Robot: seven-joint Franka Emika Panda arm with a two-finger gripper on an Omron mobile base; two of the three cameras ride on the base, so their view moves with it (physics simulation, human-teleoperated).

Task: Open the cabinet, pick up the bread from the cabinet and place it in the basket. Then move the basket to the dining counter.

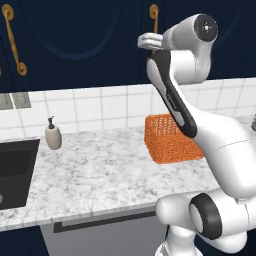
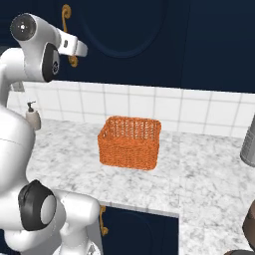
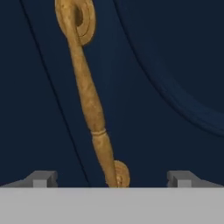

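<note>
The dark navy cabinet (image 1: 75, 30) (image 2: 129, 30) has its doors shut, so the bread is hidden. My gripper (image 3: 112, 179) is raised in front of the cabinet door (image 3: 166, 52), open, with its fingertips (image 3: 41, 178) on either side of the lower end of a curved gold handle (image 3: 89, 100) and not touching it. In the base views the hand (image 1: 149, 42) (image 2: 75, 48) sits just at that handle (image 1: 154, 15) (image 2: 66, 15). The orange mesh basket (image 1: 170, 142) (image 2: 130, 142) stands on the marble counter below. The dining counter is out of view.
A black sink (image 1: 15, 170) is set in the counter (image 1: 100, 175) at left, with a soap dispenser (image 1: 53, 135) (image 2: 33, 117) beside it. A grey drawer front with a dark bar handle (image 1: 100, 222) lies below. A grey cylinder (image 2: 248, 144) stands at right. Another gold handle (image 1: 12, 40) hangs at left.
</note>
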